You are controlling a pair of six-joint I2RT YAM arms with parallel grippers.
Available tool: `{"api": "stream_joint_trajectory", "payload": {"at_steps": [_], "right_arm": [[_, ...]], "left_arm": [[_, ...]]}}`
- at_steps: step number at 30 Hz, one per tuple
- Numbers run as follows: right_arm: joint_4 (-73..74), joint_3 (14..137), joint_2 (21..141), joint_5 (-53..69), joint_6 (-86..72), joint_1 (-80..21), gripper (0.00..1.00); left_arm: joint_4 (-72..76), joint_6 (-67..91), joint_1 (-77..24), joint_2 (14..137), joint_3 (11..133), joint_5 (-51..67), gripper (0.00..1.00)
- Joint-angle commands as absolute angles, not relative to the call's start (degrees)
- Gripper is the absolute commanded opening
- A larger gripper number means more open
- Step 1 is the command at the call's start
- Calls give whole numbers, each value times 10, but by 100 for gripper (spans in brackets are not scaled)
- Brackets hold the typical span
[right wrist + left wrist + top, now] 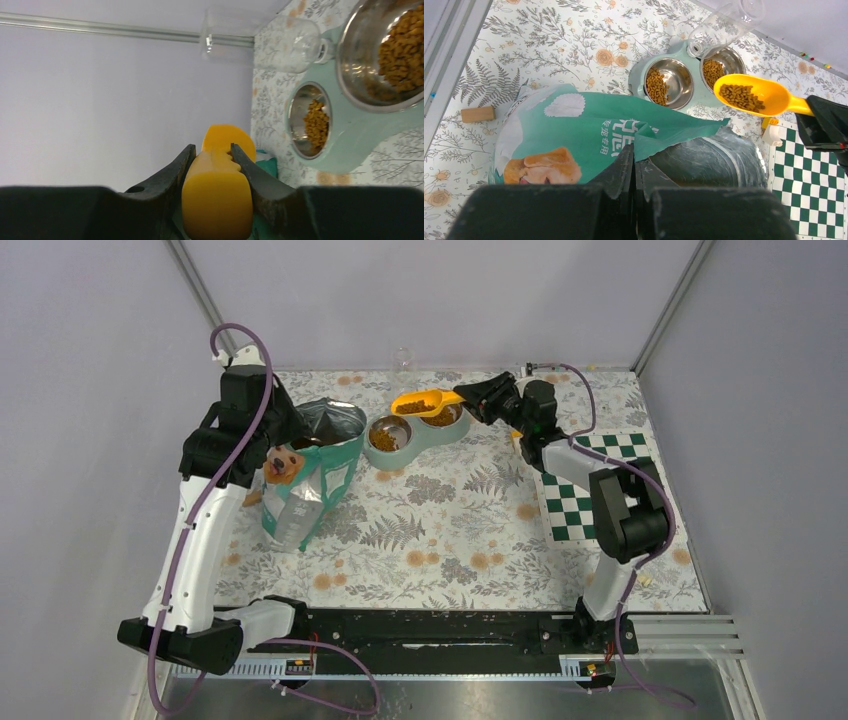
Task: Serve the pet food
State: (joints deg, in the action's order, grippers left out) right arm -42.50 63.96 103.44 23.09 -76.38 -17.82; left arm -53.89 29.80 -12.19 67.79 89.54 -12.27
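Observation:
My right gripper [468, 396] is shut on the handle of the orange scoop [424, 402], which holds brown pet food [740, 96] level above the right steel bowl [724, 67] of the mint double feeder [420, 438]. Both bowls hold kibble; the left bowl [670, 83] has a small heap. In the right wrist view the scoop handle [217, 195] sits between the black fingers [172, 175]. My left gripper [634, 165] is shut on the rim of the teal-and-white dog food bag [574, 135], holding its mouth open at the table's left [310, 470].
A clear water bottle [724, 22] stands in the feeder's back. A small wooden block [478, 114] lies left of the bag. A green-and-white checkered mat [590, 490] lies at the right. Grey enclosure walls and a metal frame ring the flowered tablecloth [440, 530].

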Motion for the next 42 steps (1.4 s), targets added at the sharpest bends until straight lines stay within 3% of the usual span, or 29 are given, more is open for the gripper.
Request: {"api": "stream_joint_trajectory", "payload": {"at_steps": [1,22,42], "right_arm": [[-418,692,1062,204,-700,-176,0],[-229,848,1142,144,-496,-212,0],[-81,931,1101,10,-264,-287,0]], "left_arm": [[-539,296,-113,663,894,-141,0],[-545,289,-92,680,894,-131,0],[-544,286,-87,679,892,-104,0]]}}
